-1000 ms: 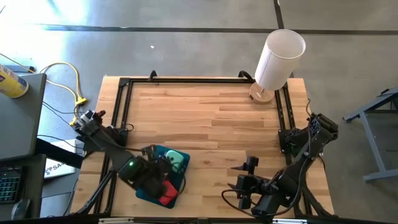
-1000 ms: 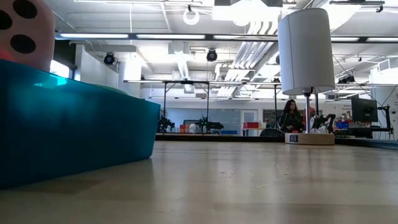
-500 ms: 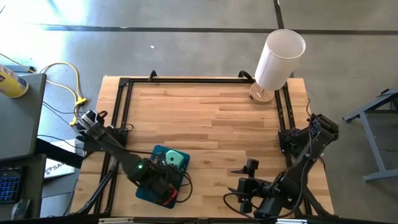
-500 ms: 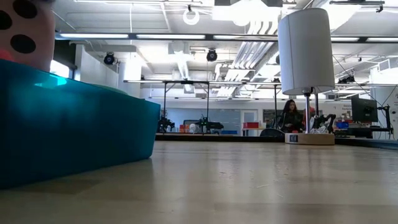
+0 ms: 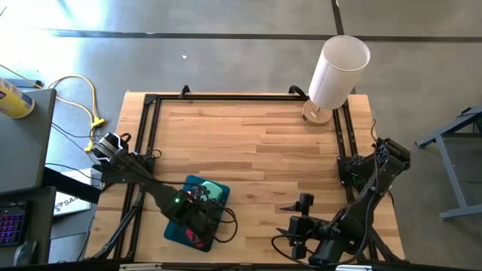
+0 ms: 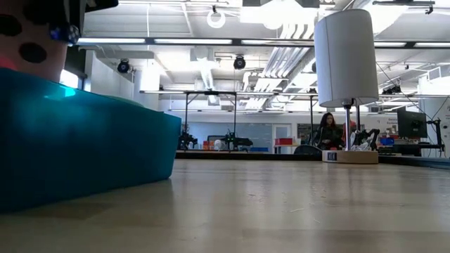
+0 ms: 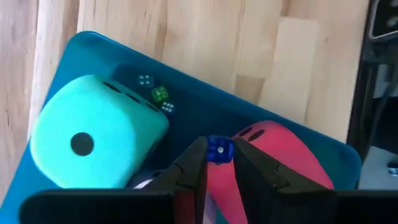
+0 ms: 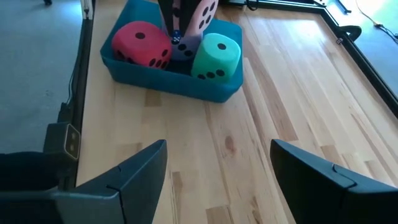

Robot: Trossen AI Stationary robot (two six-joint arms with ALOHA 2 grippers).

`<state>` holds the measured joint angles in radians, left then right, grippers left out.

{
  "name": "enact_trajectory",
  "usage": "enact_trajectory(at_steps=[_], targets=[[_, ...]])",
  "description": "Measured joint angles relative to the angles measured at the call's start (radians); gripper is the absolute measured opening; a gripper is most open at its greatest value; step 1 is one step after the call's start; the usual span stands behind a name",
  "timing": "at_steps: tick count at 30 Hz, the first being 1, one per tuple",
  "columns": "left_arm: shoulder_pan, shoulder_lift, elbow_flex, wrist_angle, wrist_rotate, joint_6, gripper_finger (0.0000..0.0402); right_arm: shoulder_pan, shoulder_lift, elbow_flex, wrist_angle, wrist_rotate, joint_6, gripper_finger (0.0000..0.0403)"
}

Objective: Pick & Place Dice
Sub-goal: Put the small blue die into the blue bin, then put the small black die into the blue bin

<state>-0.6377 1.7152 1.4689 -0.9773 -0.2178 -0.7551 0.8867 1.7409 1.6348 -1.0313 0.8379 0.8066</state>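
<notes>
From above, the left arm reaches over the teal tray, which sits on the desk near its front edge, left of centre. The left pincer hangs over the tray and hides much of it. The mint green die shows at the tray's back corner and a strip of the red die at its front. The right pincer waits over bare wood at the front right, well apart from the tray. A white cylinder stands at the far right corner.

From desk height, the tray's wall fills the left side, and the pale pink die rises above its rim. The cylinder stands far back, and a person is in the room beyond.

In the left wrist view, the left pincer is nearly closed, pinching a small blue die between its fingertips above the tray. The mint green die and red die lie in the tray, with a few tiny dice on its floor between them.

In the right wrist view, the right pincer stands wide open and holds nothing. Across the desk the tray holds the red die, mint green die and pale pink die.
</notes>
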Motion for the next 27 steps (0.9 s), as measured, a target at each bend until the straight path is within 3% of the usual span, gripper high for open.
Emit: enact_trajectory(at_steps=[15, 27], targets=[[-0.009, 0.045, -0.005, -0.007, -0.020, -0.031, 0.0077, 0.000, 0.000, 0.000, 0.002, -0.003, -0.019, 0.0277], [-0.009, 0.045, -0.005, -0.017, -0.022, -0.031, 0.0146, 0.000, 0.000, 0.000, 0.004, -0.003, -0.019, 0.0277]])
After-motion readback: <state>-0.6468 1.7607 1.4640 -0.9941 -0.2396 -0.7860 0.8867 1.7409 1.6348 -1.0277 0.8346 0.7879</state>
